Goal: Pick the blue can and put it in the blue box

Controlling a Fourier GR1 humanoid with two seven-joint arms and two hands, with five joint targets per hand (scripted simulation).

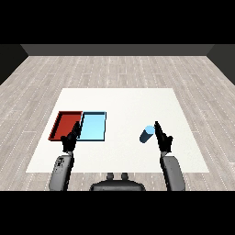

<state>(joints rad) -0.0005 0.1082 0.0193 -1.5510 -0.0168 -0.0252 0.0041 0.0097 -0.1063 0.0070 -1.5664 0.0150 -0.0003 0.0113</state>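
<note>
At three o'clock on the white table (124, 98), the blue can (146, 134) lies just beside the straight-fingered, empty right hand (163, 139); the left hand (70, 139), fingers relaxed, overlaps the red tray (62, 120) at nine o'clock beside the light blue tray (93, 126).

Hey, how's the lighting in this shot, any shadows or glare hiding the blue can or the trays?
Head view: the light is even and flat, with no glare on the white table. The blue can shows plainly beside the right hand, and its top end looks paler. The left hand covers part of the near edges of the red tray and blue tray.
</note>
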